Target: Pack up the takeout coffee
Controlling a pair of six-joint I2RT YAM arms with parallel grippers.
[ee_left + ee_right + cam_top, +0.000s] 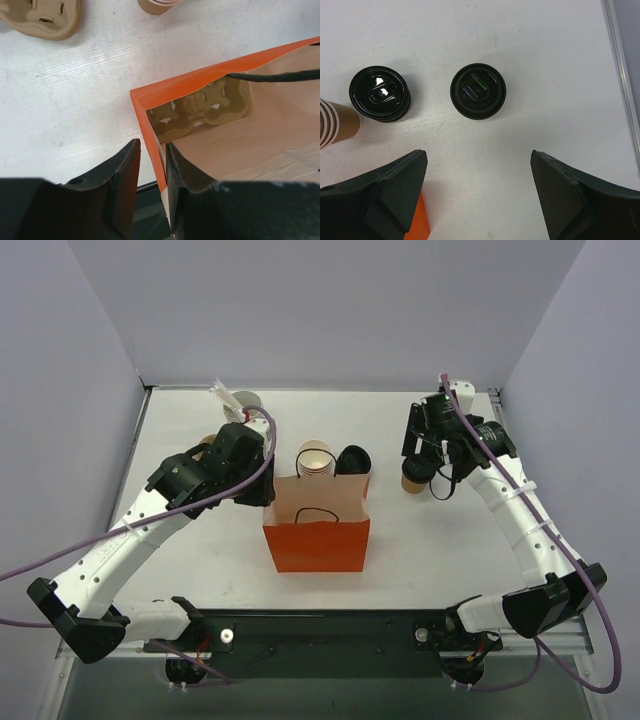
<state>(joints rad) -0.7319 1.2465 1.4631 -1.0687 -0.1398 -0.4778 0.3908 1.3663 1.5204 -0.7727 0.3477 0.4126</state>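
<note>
The white table point(420, 560) carries everything. At its middle stands an open orange paper bag point(316, 540) with a black cord handle. The left gripper point(152, 147) is opening at the bag's left rim, with the orange wall loose between its two black fingers point(125, 175). A moulded pulp cup carrier point(200, 107) lies inside the bag against its far wall. A second carrier point(42, 20) rests on the table beyond the bag, well apart from it.

Just behind the bag stands a stack of lidless tan cups point(313, 458), and a pile of black lids point(380, 94) sits right beside it.

The takeout coffee point(478, 90) stands upright on the table to the right of the lids, near them but apart, with its black lid seen from above. The right gripper point(477, 160) is over it with its jaws spread wide and holding nothing. It appears to be above the cup rather than around it, though the height is hard to judge from these views.
</note>
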